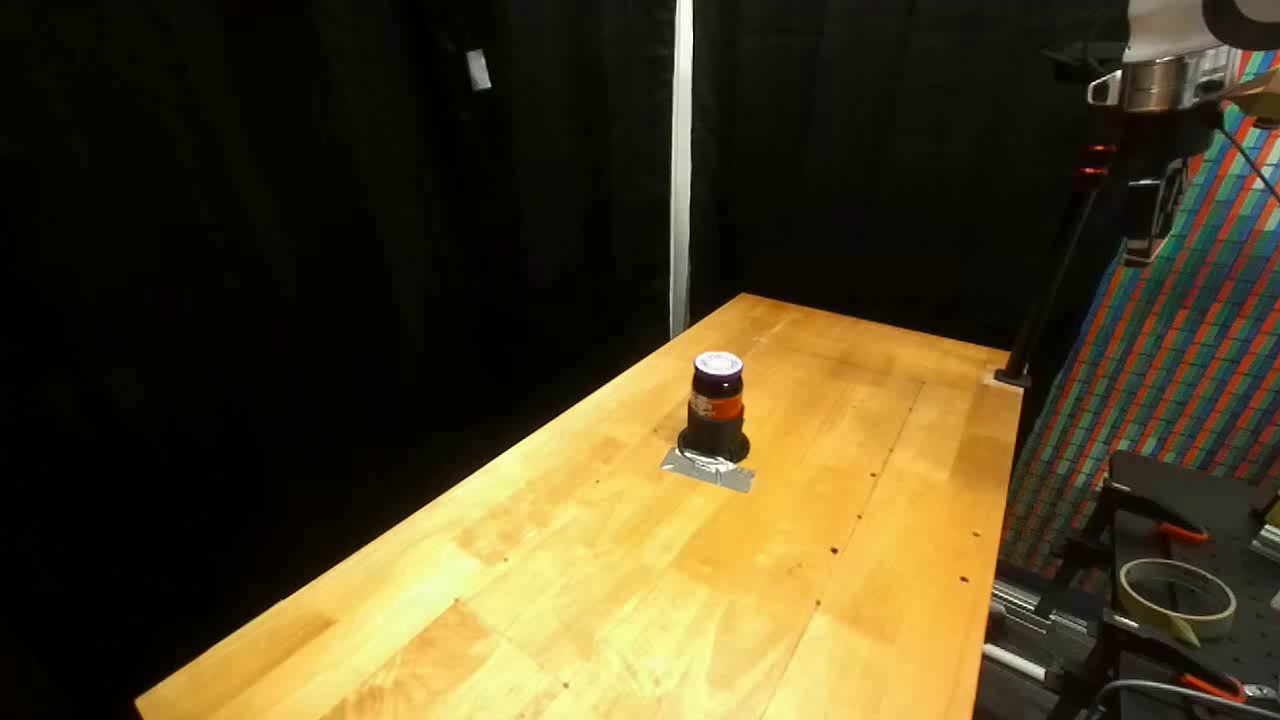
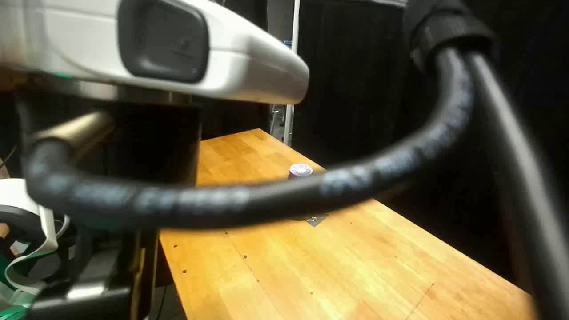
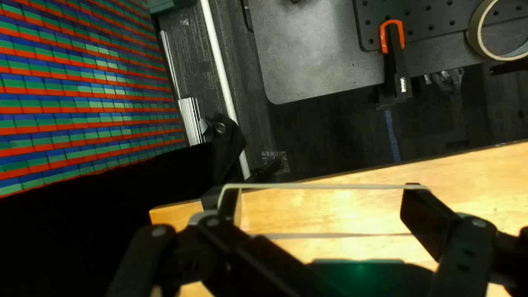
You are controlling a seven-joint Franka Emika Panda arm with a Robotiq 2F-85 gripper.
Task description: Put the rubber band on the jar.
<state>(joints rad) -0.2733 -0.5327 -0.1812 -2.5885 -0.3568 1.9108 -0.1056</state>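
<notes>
The jar (image 1: 716,408) stands upright on the wooden table in an exterior view. It is dark with an orange band and a whitish lid top, and its lower part sits in a black base. In an exterior view only its lid (image 2: 301,170) shows above a cable. The jar is out of the wrist view. My gripper (image 3: 321,210) is open. A pale rubber band (image 3: 321,186) is stretched around the outside of both fingers, with two strands spanning the gap. The gripper also shows high at the right in an exterior view (image 1: 1150,215), well apart from the jar.
Grey tape (image 1: 708,472) lies at the jar's base on the table (image 1: 620,600). A black pole (image 1: 1050,270) stands at the table's far right corner. A side bench holds a tape roll (image 1: 1178,598) and orange-tipped clamps (image 3: 392,37). A thick arm cable (image 2: 213,206) crosses an exterior view.
</notes>
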